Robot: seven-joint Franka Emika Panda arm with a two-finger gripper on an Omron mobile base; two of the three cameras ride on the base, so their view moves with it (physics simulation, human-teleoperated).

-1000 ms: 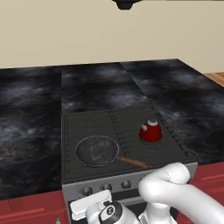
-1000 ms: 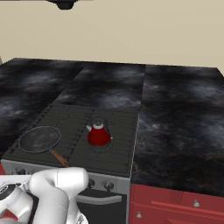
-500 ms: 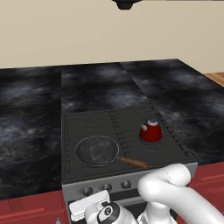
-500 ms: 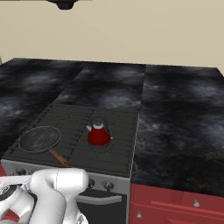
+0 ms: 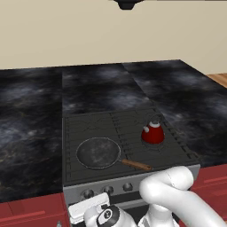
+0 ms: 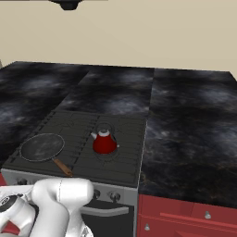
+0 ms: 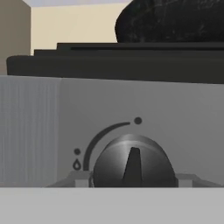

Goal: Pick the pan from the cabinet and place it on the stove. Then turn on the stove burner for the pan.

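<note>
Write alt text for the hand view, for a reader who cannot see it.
A round dark knob on the stove's steel front panel sits dead ahead, close up, its raised ridge pointing up, with a curved dial marking around its upper left. Above the panel, the pan's dark underside looms on the cooktop.

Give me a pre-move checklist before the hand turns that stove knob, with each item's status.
1. Pan sits on the stove's front-left burner: ok.
2. Pan's wooden handle stays over the cooktop, off the knob row: ok.
3. Hand is lined up on a knob, which sits centred between the finger tips in the hand view: ok.
4. That knob is the one for the pan's burner: cannot tell, though the dark pan edge shows above the panel.
5. Fingers have closed firmly on the knob: cannot tell.
6. Red kettle stands on another burner, apart from the pan: ok.
</note>
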